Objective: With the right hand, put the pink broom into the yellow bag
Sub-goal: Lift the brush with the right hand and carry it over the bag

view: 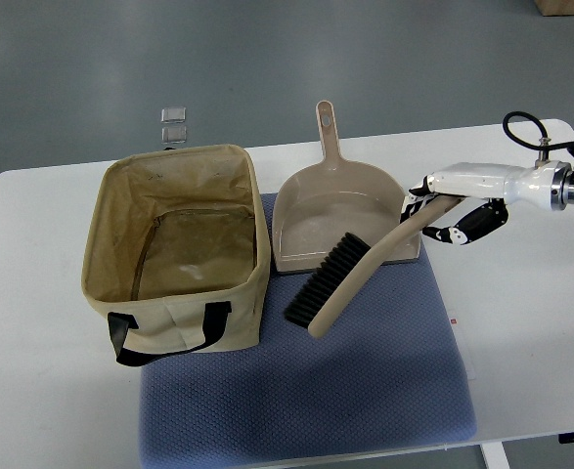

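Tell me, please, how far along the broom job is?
Early stage. Done: the right hand has closed on the broom handle's end. In hand: the brush end is still beside the dustpan. Left: carrying it into the empty bag.

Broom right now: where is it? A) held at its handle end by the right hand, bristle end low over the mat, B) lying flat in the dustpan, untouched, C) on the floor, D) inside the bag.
A: the right hand is closed on the handle end of the broom, whose bristles sit over the blue mat beside the dustpan; the bag holds nothing.
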